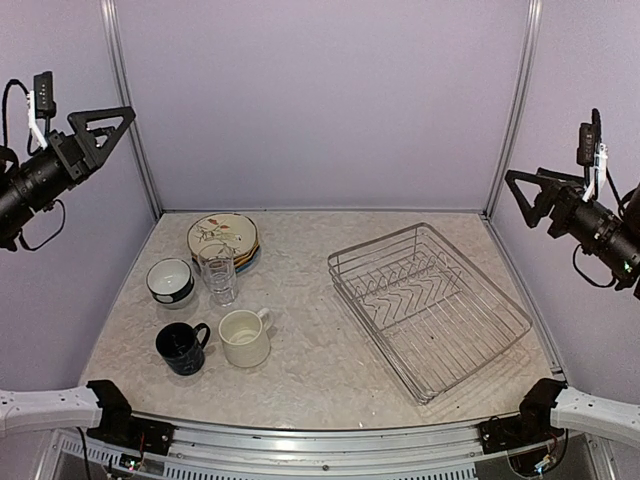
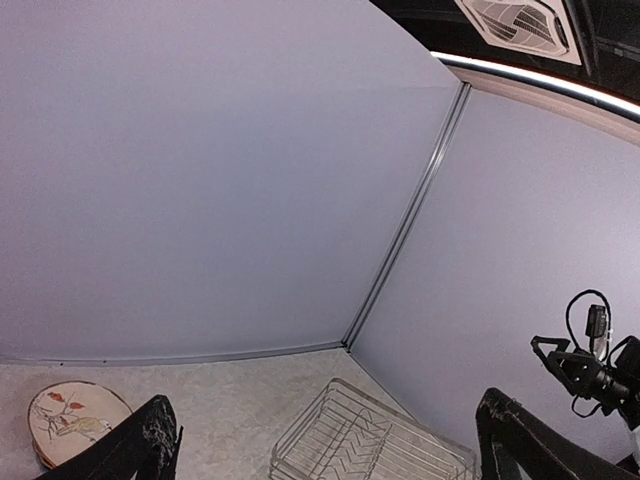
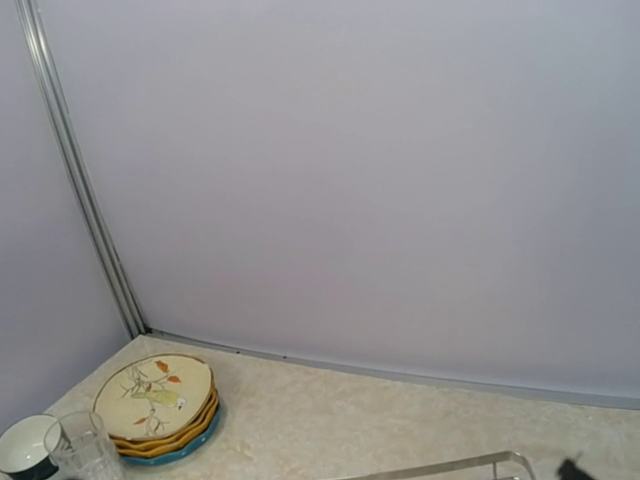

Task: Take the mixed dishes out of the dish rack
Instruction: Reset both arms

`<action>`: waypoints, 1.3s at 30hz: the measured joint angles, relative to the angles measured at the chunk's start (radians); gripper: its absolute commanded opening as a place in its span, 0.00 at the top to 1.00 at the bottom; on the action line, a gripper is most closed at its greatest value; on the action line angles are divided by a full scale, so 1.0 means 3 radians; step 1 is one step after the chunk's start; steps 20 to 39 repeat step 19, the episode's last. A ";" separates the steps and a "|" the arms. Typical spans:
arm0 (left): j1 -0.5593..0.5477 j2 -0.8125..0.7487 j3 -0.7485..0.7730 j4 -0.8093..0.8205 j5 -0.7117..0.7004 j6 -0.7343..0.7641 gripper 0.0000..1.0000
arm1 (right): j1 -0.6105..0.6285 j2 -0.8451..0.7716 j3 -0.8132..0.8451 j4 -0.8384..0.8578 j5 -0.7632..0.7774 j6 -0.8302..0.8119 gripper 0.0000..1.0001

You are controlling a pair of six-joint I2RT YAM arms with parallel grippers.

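Note:
The dish rack (image 1: pixel 430 305), a silver wire basket, sits empty on the right of the table; its far part also shows in the left wrist view (image 2: pixel 370 440). On the left stand the mixed dishes: a stack of plates (image 1: pixel 222 240) topped by a cream floral one (image 3: pixel 155 395), a dark-rimmed bowl (image 1: pixel 170 281), a clear glass (image 1: pixel 219 275), a navy mug (image 1: pixel 182 348) and a cream mug (image 1: pixel 244 338). My left gripper (image 1: pixel 108 130) hangs high at the far left, open and empty (image 2: pixel 328 402). High at the far right, my right gripper (image 1: pixel 527 197) is open and holds nothing.
Lilac walls close the table on three sides, with metal posts at the back corners. The arm bases sit at the near edge. A strip of bare marbled tabletop (image 1: pixel 300 300) lies between the dishes and the rack.

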 measured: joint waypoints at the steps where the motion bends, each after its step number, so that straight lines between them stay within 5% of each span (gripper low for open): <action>1: 0.0000 -0.0029 -0.0013 0.0005 -0.0008 0.0009 0.01 | 0.0000 0.0000 0.0000 0.0003 0.0001 0.0000 0.00; 39: 0.0000 -0.0148 -0.0261 0.0011 -0.0072 0.0043 0.01 | 0.0000 0.0033 -0.0003 0.0033 0.0123 0.0057 0.00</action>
